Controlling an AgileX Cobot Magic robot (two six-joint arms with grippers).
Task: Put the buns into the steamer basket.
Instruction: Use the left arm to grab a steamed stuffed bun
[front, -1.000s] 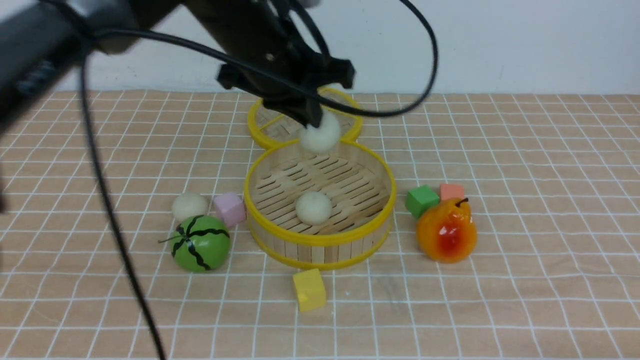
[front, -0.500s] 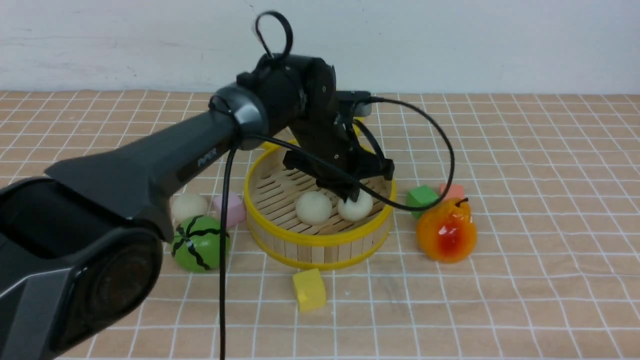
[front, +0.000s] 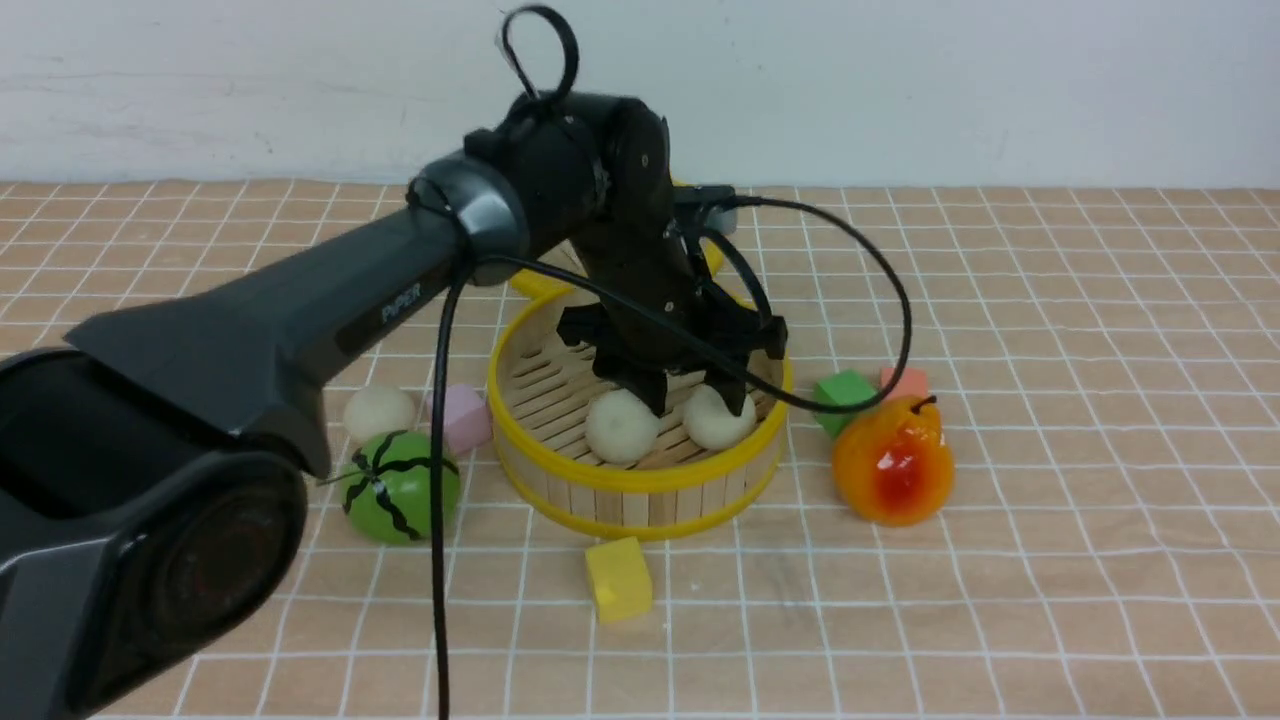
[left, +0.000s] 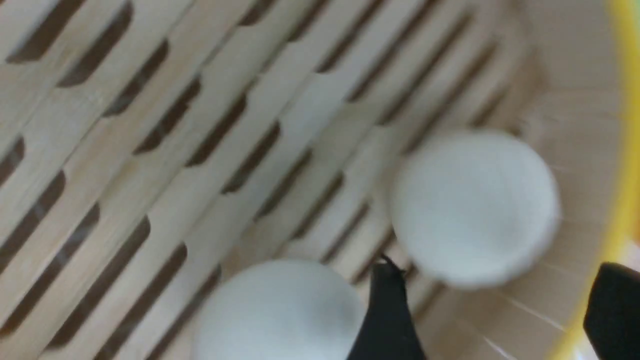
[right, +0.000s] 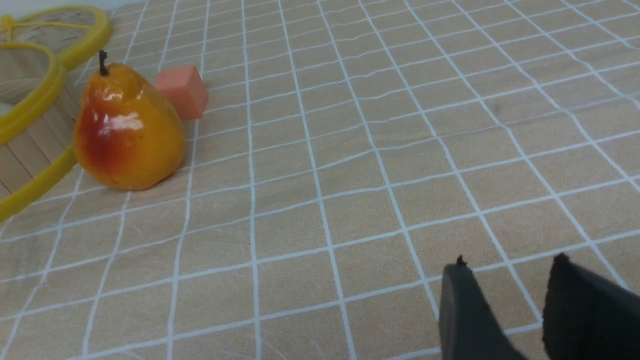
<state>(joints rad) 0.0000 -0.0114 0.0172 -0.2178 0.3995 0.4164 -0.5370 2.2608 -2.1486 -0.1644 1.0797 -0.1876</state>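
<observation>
The steamer basket (front: 640, 482) stands mid-table with two buns inside, one on the left (front: 620, 426) and one on the right (front: 718, 418). My left gripper (front: 698, 400) is open inside the basket. Its fingers straddle the right bun from above and the bun rests free on the slats. In the left wrist view that bun (left: 475, 207) lies just beyond the open left gripper (left: 495, 267), the other bun (left: 280, 310) lies at the bottom, left of the fingers. A third bun (front: 378, 412) sits on the table left of the basket. My right gripper (right: 507, 262) is open and empty, low over the cloth.
A green watermelon ball (front: 400, 487) and a pink cube (front: 460, 417) lie by the third bun. A yellow cube (front: 618, 578) lies in front of the basket. A pear (front: 893, 460), a green cube (front: 843, 398) and a salmon cube (front: 903, 380) lie to its right. The lid (front: 535, 285) is behind, mostly hidden.
My left arm came down from above the basket's back rim with a bun, set it beside the first bun and opened its jaws. The first bun shifted slightly left.
</observation>
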